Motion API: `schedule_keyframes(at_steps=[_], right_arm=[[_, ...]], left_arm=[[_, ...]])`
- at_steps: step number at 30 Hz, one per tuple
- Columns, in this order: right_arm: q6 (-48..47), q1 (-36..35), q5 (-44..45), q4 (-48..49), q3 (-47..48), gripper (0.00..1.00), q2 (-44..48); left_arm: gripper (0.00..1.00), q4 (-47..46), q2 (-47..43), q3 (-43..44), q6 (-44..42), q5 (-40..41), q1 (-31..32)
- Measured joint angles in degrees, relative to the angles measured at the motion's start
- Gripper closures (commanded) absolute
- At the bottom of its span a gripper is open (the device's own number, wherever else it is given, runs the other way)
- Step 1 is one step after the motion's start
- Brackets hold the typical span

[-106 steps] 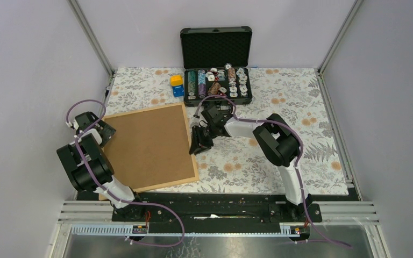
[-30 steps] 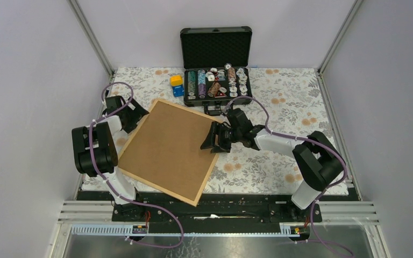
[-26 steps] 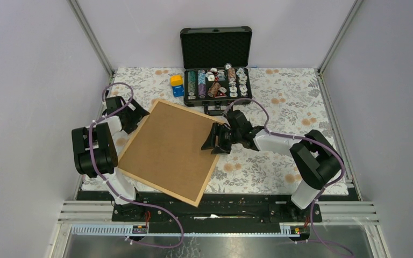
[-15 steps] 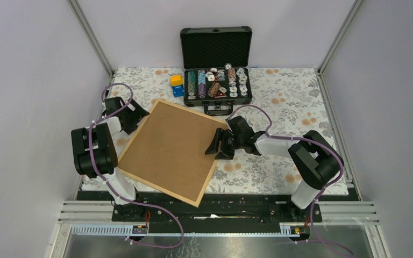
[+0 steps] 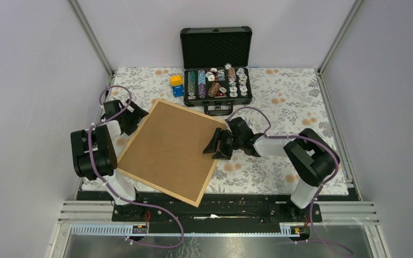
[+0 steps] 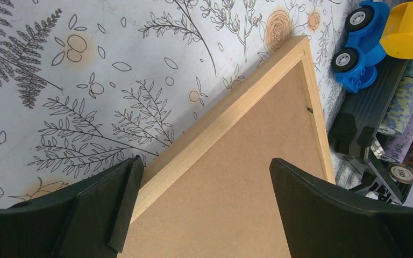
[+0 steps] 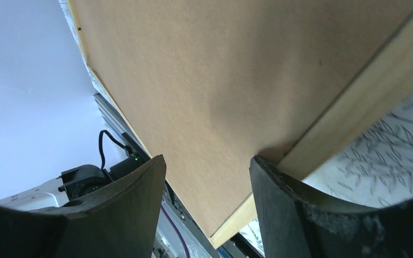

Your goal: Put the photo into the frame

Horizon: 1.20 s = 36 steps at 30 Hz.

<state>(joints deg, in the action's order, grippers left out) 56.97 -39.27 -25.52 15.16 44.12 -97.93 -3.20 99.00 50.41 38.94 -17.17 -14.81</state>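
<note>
Now the frame (image 5: 210,167) lies turned to a diamond instead of nearly square-on, back up with the brown backing sheet (image 5: 164,150) in it. The right gripper (image 5: 217,146) has slid a little nearer along its right rail, and the photo shows nowhere, so I cannot tell whether it is inside. The right gripper's jaws stand partly apart, gripping nothing, one fingertip at that rail, while the left gripper (image 6: 203,161) gapes wide astride the far-left rail.
</note>
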Motion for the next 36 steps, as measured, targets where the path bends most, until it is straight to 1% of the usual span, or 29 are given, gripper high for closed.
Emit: schedule_keyframes(at_steps=[7,12,16,19,23,25,30,36], right_arm=[[1.2,-1.7,-1.0,4.9,4.7,0.33,-6.0],[-1.1,-3.1,0.8,2.0,8.6,0.33,-7.9],[-4.8,-4.8,3.6,-0.5,9.8,0.33,-8.2],[-6.2,-5.8,4.6,-0.3,9.4,0.33,-8.1],[-7.2,-6.1,5.3,0.8,7.6,0.32,-7.1],[-8.0,-6.2,5.4,0.5,7.9,0.32,-7.0],[-11.5,-6.3,5.4,-4.7,11.5,0.30,-7.3],[-18.0,-3.7,6.2,-13.8,20.1,0.24,-10.5]], left_arm=[[0.01,-4.2,-0.7,-3.0,1.7,-0.7,-0.4],[0.01,-5.9,-1.6,-4.3,1.9,-0.7,-0.4],[0.01,-4.1,-2.7,-4.4,1.2,-0.1,0.1],[0.01,0.0,-4.2,-3.7,-0.7,3.0,1.5],[0.01,9.9,-7.9,-1.2,-5.5,12.3,6.7],[0.01,15.5,-11.8,-0.2,-6.8,14.1,10.5],[0.01,22.8,-19.4,0.6,-8.8,13.2,18.9],[0.02,27.5,-23.1,-1.4,-9.4,8.7,25.7]])
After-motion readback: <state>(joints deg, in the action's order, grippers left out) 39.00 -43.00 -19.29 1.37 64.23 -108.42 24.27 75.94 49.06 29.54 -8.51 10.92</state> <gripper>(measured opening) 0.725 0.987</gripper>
